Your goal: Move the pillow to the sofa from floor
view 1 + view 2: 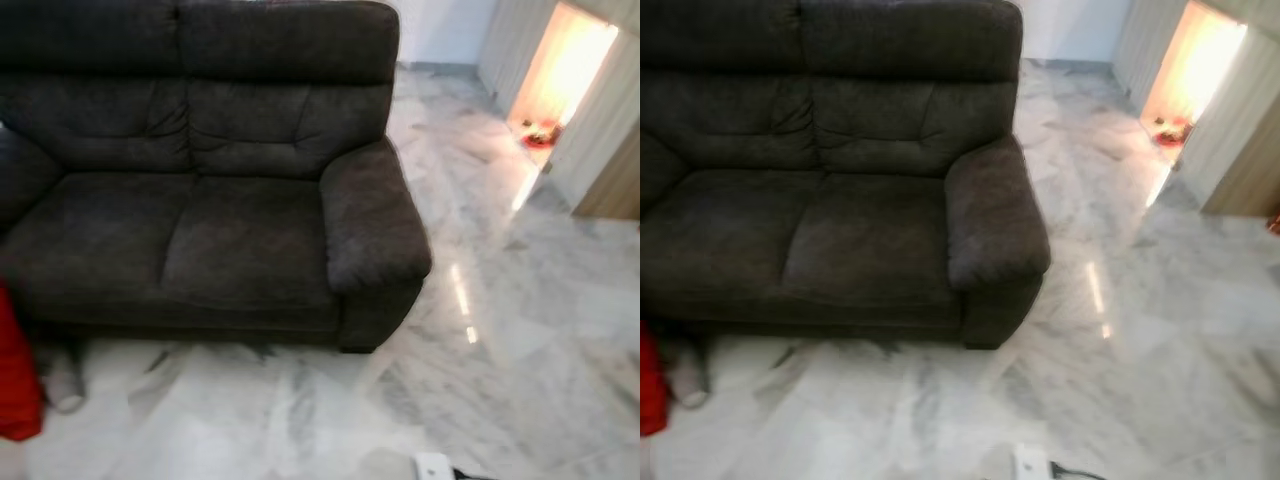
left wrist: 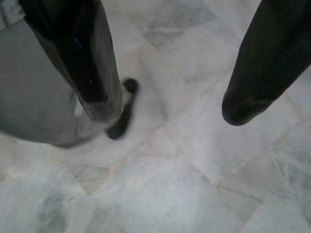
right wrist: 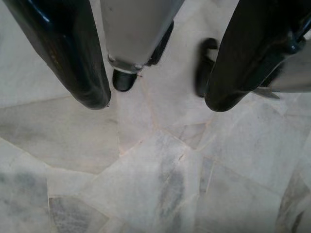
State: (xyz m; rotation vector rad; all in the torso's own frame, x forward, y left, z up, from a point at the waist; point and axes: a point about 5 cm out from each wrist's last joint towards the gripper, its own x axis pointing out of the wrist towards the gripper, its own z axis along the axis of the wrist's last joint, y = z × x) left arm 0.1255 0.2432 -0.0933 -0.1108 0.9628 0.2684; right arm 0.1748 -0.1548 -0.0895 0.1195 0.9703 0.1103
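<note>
I see the red pillow (image 1: 15,375) on the floor (image 1: 300,410) by the sofa (image 1: 200,180), at its left front corner. It looks soft and light; I'd pinch a corner. Left gripper (image 2: 167,104) and right gripper (image 3: 155,99) hang wide open, empty.

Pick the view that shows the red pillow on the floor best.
Left eye view: the red pillow lies at the left edge beside the sofa, cut off by the frame. Right eye view catches a smaller sliver; both wrist views show marble floor.
</note>
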